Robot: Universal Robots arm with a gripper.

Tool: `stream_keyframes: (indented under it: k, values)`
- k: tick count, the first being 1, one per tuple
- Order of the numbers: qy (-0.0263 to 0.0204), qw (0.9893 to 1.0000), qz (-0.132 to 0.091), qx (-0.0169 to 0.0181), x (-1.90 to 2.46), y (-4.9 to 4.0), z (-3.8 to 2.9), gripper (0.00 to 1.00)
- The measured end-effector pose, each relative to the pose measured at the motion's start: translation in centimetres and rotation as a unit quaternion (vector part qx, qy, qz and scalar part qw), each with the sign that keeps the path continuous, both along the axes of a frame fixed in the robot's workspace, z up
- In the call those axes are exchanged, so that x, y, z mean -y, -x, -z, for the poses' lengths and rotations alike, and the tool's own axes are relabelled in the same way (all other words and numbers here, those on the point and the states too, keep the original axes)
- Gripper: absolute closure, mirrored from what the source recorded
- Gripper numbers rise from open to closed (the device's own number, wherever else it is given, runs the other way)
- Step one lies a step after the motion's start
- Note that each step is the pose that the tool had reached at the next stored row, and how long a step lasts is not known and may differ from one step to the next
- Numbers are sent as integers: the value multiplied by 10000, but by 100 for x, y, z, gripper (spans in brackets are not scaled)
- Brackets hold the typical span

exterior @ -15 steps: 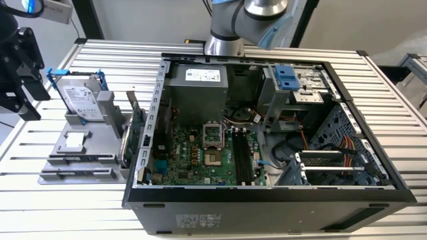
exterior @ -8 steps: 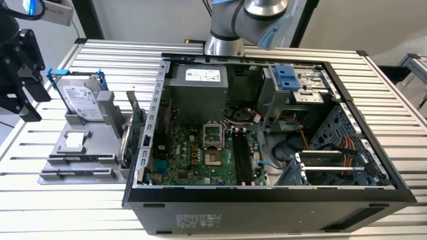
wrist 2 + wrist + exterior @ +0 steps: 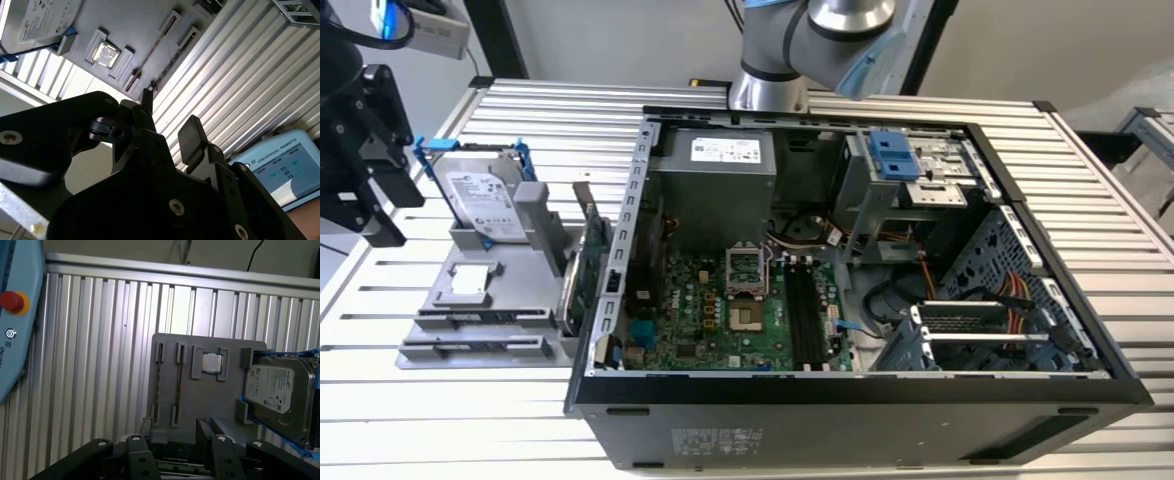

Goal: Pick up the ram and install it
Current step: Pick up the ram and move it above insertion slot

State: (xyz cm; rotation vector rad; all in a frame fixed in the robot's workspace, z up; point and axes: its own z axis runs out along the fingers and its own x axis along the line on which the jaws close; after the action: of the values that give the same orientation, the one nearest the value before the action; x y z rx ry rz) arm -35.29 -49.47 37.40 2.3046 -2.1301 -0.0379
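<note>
The ram [image 3: 159, 385] is a thin dark stick standing on edge in a slot of the grey holder [image 3: 210, 400], with a second stick [image 3: 179, 385] beside it. In the exterior view the ram [image 3: 478, 321] lies in the holder's front rows, at the exterior view's left of the open computer case [image 3: 854, 400]. My black gripper [image 3: 374, 190] hangs at the far left of that view, above and apart from the holder. In both wrist views the gripper [image 3: 174, 432] [image 3: 170, 120] is open with nothing between its fingers [image 3: 192, 137].
The holder also carries a silver hard drive [image 3: 487, 200] in blue rails, a processor chip [image 3: 211, 362] and a green expansion card [image 3: 594, 260] on edge beside the case wall. Black memory slots [image 3: 807, 315] lie on the motherboard. A teach pendant [image 3: 15, 315] rests on the ribbed table [image 3: 454, 420].
</note>
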Motion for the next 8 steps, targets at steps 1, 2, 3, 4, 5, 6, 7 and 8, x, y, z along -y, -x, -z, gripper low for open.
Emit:
stream_keyframes:
  k: [1,2,3,4,5,6,7,8]
  values:
    - [0,10000,3,0,0,0,6,0]
    - [0,10000,6,0,0,0,11,0]
    - [0,10000,8,0,0,0,17,0]
    - [1,10000,10,0,0,0,22,0]
    - [1,10000,13,0,0,0,28,0]
    - [1,10000,15,0,0,0,33,0]
    - [1,10000,18,0,0,0,38,0]
    - [2,10000,20,0,0,0,41,0]
